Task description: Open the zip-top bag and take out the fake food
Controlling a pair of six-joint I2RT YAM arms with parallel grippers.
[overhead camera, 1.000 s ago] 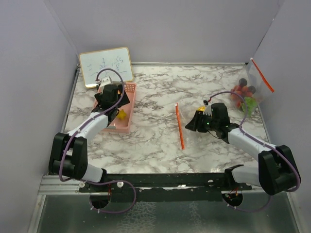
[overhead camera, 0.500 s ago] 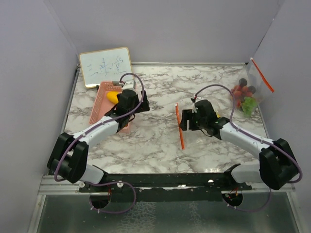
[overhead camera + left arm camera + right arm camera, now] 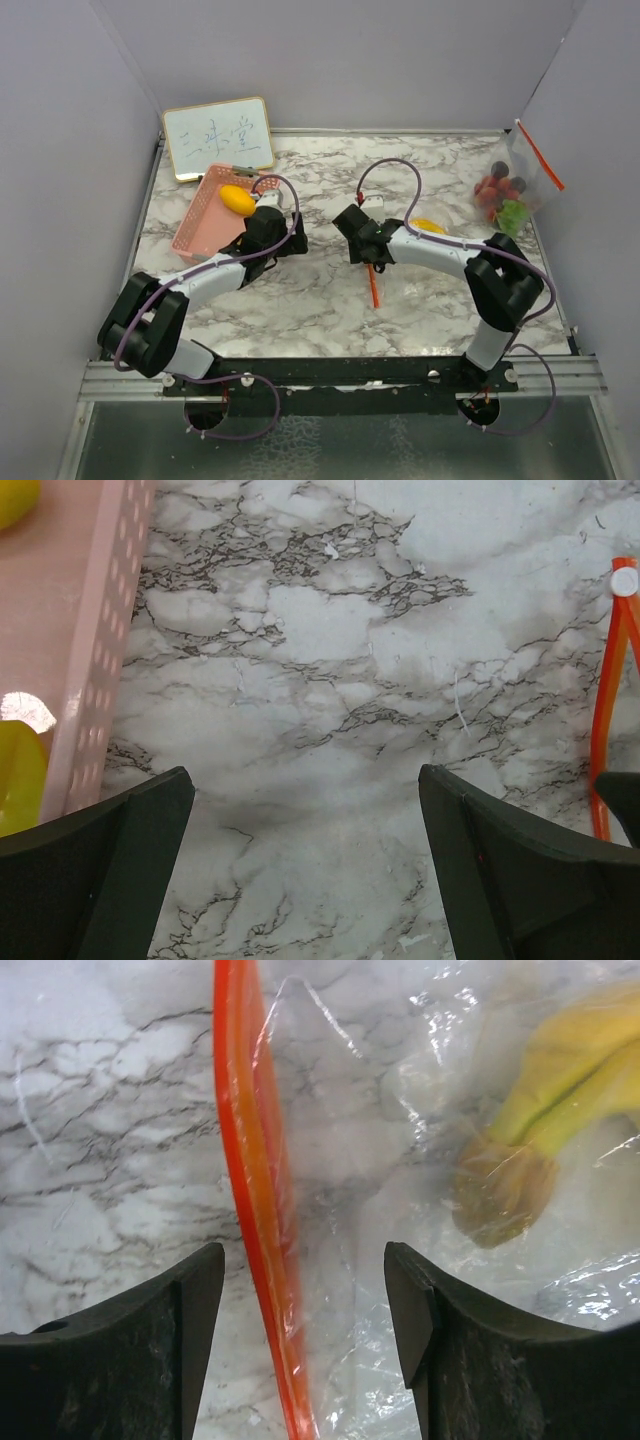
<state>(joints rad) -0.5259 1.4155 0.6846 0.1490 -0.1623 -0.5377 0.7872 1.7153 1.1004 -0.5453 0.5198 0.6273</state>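
Fake lemon (image 3: pixel 237 200) now lies in the basket (image 3: pixel 195 238), the left jaws have backed off it spread and empty, and the right jaws, also spread, have swung over the orange zip (image 3: pixel 255 1210) of the bag (image 3: pixel 420 1190) on the table (image 3: pixel 330 630), where the banana (image 3: pixel 570 1070) looks next to come out.

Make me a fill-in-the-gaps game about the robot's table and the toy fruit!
The lemon lies in the pink ____.
The banana is inside the clear zip-top ____.
The left gripper and right gripper both have their jaws ____.
Missing words: basket; bag; open.
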